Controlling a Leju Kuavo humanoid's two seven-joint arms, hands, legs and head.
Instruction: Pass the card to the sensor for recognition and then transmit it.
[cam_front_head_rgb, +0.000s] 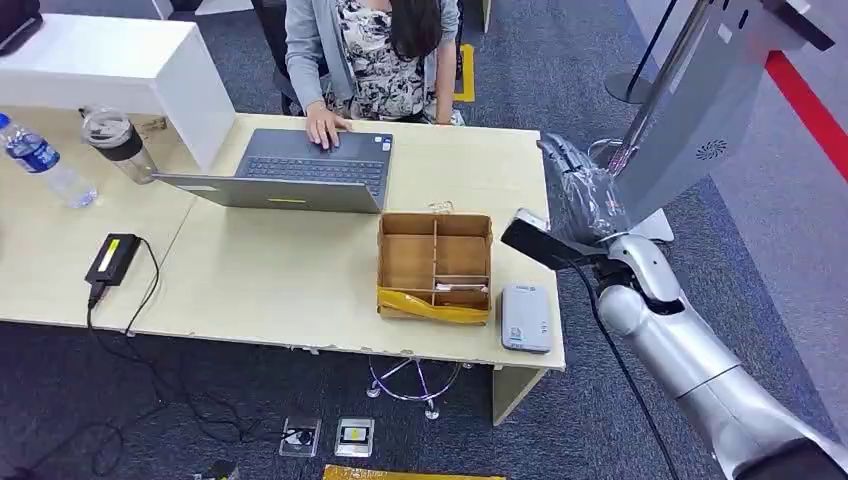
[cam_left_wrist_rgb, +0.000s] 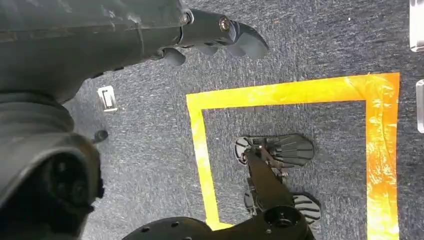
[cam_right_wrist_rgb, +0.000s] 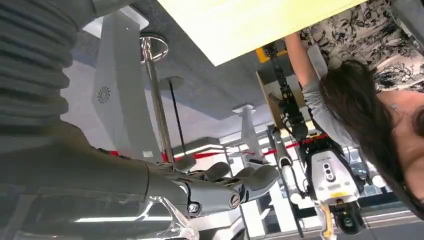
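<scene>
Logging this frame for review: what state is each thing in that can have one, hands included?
laptop: open, a person's hand on its keyboard
cardboard box: open-topped, divided, upright
card reader: flat on the table beside the box, nothing on it
water bottle: capped, standing upright
right hand: raised beside the table, holding nothing
left hand: hanging over the floor, holding nothing
</scene>
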